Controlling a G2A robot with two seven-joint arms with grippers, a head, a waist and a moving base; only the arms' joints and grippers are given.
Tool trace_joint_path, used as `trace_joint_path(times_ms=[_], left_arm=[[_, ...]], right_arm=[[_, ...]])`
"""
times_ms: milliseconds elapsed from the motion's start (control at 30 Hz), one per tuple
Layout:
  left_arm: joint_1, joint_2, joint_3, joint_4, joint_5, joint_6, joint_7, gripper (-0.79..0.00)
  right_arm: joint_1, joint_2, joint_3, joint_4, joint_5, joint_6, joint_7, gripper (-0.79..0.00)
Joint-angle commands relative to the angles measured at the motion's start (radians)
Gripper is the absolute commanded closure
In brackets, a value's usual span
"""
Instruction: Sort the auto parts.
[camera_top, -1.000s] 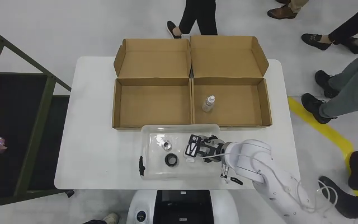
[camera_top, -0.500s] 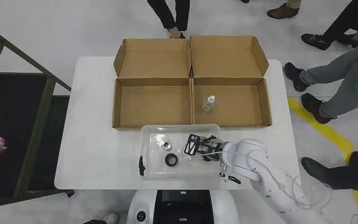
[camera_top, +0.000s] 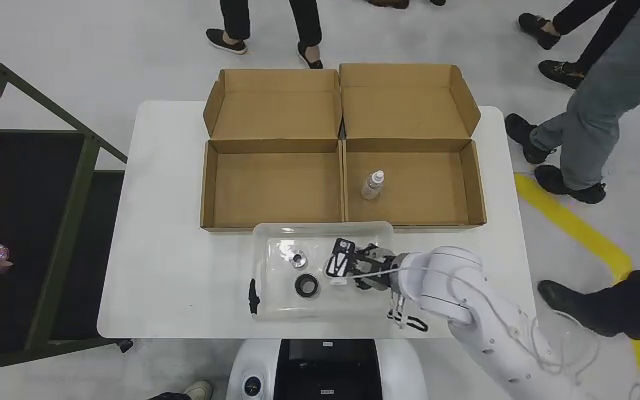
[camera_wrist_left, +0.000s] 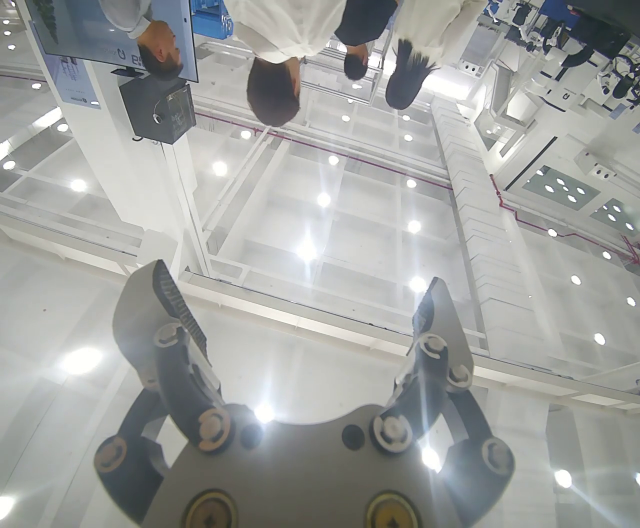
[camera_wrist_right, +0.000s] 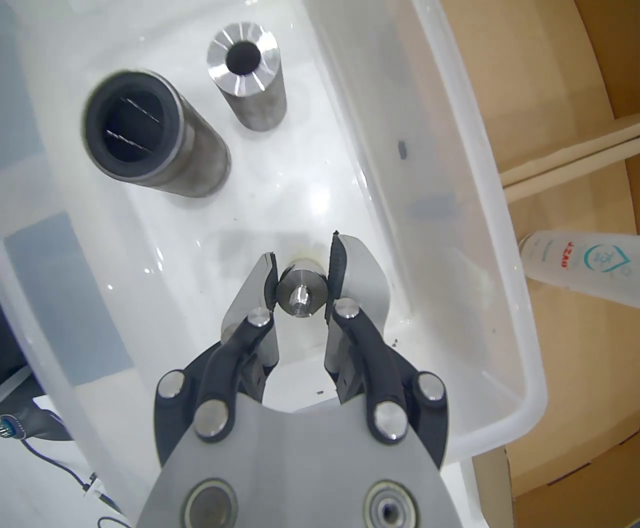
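Pale grey shiny floor (camera_top: 120, 50), yellow stripe (camera_top: 595, 245) painted on it, dark green metal frame (camera_top: 62, 230) beside the white table (camera_top: 170, 250), white grid ceiling (camera_wrist_left: 350, 225) with round bright lights (camera_wrist_left: 323, 199)

The white tabletop (camera_top: 165, 250) stands on a pale floor (camera_top: 100, 50) marked by a yellow stripe (camera_top: 575, 232) at the right. A dark green metal frame (camera_top: 66, 225) stands left of the tabletop. Overhead, a white grid ceiling (camera_wrist_left: 280, 220) carries round lights (camera_wrist_left: 324, 200).
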Motion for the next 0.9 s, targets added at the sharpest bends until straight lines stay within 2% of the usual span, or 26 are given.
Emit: trace_joint_path(times_ms=[0, 100, 300, 867], left_arm=[[0.000, 0.000, 0.000, 0.000, 0.000, 0.000, 0.000, -0.785], [0.000, 0.000, 0.000, 0.000, 0.000, 0.000, 0.000, -0.785], [0.000, 0.000, 0.000, 0.000, 0.000, 0.000, 0.000, -0.785], [0.000, 0.000, 0.000, 0.000, 0.000, 0.000, 0.000, -0.785]], right_arm=[[-0.012, 0.002, 0.016, -0.009, 0.044, -0.005, -0.026, 0.000], [-0.037, 0.004, 0.045, -0.003, 0.222, -0.057, -0.137, 0.000], [-0.070, 0.019, 0.132, 0.004, 0.362, -0.126, -0.229, 0.000], [-0.179, 0.035, 0.325, 0.016, 0.627, -0.075, -0.518, 0.000]])
